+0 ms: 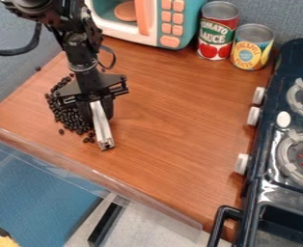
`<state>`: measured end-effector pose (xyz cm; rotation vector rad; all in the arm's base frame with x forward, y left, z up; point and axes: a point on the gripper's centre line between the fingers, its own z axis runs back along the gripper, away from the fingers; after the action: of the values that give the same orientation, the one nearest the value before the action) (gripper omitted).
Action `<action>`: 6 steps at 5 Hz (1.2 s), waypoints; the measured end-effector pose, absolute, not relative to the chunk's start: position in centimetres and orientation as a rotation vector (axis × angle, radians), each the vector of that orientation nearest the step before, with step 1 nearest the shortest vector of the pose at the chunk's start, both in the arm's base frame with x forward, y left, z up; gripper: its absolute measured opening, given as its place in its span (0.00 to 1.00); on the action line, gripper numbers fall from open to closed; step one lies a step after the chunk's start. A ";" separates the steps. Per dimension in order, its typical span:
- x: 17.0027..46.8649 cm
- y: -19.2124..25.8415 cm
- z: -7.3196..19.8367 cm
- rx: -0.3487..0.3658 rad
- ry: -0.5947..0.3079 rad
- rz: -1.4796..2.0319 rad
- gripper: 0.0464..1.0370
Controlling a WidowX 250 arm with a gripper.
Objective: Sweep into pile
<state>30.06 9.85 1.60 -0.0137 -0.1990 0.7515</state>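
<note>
Jaws pinch a pale bar [102, 125] low over the worktop [180, 140] in front of the toy microwave [170, 21], loose black beans [65, 114] lying just beside it, also in front of the microwave, probably so its long side can herd strays.

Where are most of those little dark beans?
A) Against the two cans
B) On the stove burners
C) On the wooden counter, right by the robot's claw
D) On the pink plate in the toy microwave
C: the dark beans lie clustered on the wooden counter right beside the gripper, well away from the two cans.
</note>
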 end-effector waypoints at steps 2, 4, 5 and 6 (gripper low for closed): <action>29.7 10.1 2.1 -0.015 -0.179 0.786 0.34; 33.1 6.8 6.2 -0.133 -0.186 0.824 0.34; 36.9 5.4 7.3 -0.159 -0.197 0.872 0.34; 39.9 5.1 4.9 -0.117 -0.161 0.903 0.34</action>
<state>39.85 5.12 4.89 -0.1167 -0.1612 0.9030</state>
